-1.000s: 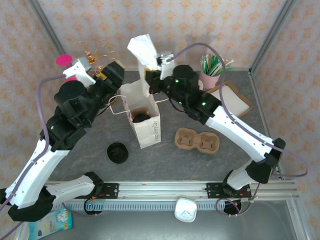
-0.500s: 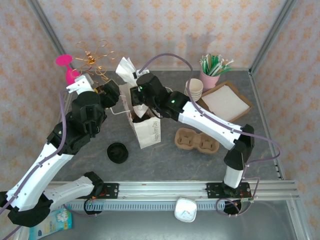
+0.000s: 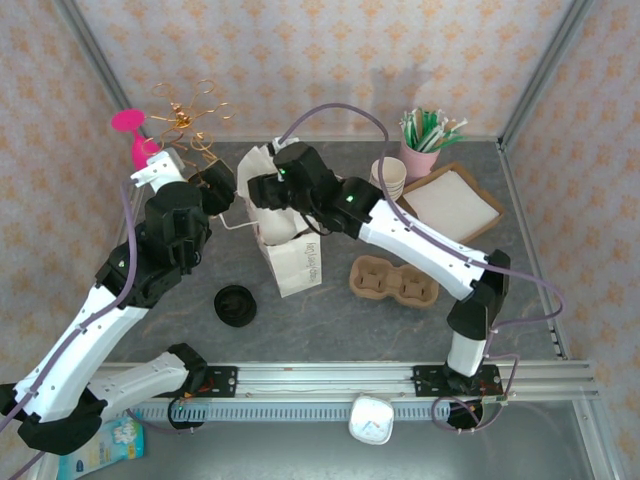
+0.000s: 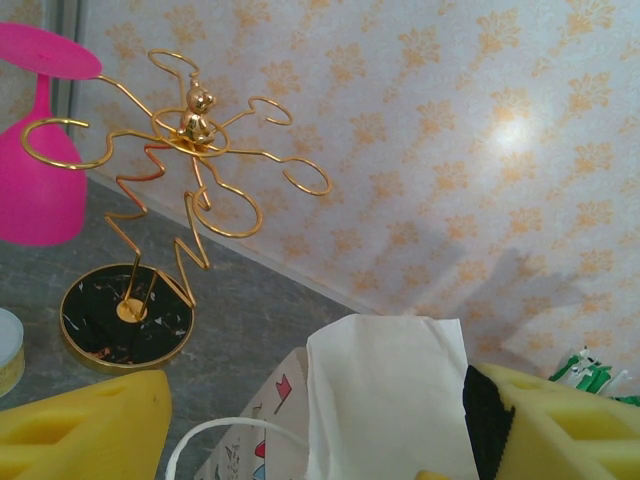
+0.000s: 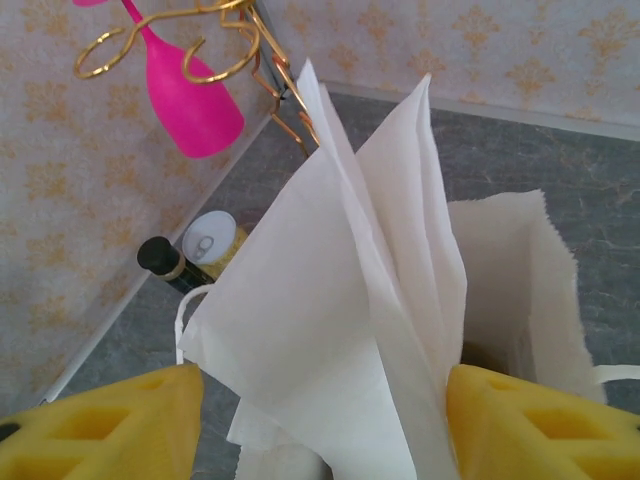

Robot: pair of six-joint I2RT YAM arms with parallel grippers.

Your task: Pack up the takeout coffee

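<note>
The white paper bag [image 3: 296, 262] stands upright mid-table with its mouth open. A wad of white napkins [image 3: 272, 224] sticks up out of it, seen close in the right wrist view [image 5: 340, 300] and the left wrist view [image 4: 385, 400]. My right gripper [image 3: 258, 192] hovers over the bag's mouth, open, its yellow pads [image 5: 100, 425] wide on either side of the napkins. My left gripper [image 3: 222, 186] is open at the bag's left rim [image 4: 250, 425], by the handle loop. The takeout coffee is hidden under napkins and arm.
A loose black lid [image 3: 235, 305] lies left of the bag. A cardboard cup carrier [image 3: 394, 281] lies to its right. Stacked cups [image 3: 388, 178], a pink straw cup [image 3: 422, 150] and a napkin tray [image 3: 455, 203] stand back right. A gold wire stand [image 3: 185, 115] and pink glass [image 3: 130, 130] stand back left.
My right gripper brought the napkins down from above the bag into its mouth, then opened its jaws off them. The left arm shifted a little and stays at the rim.
</note>
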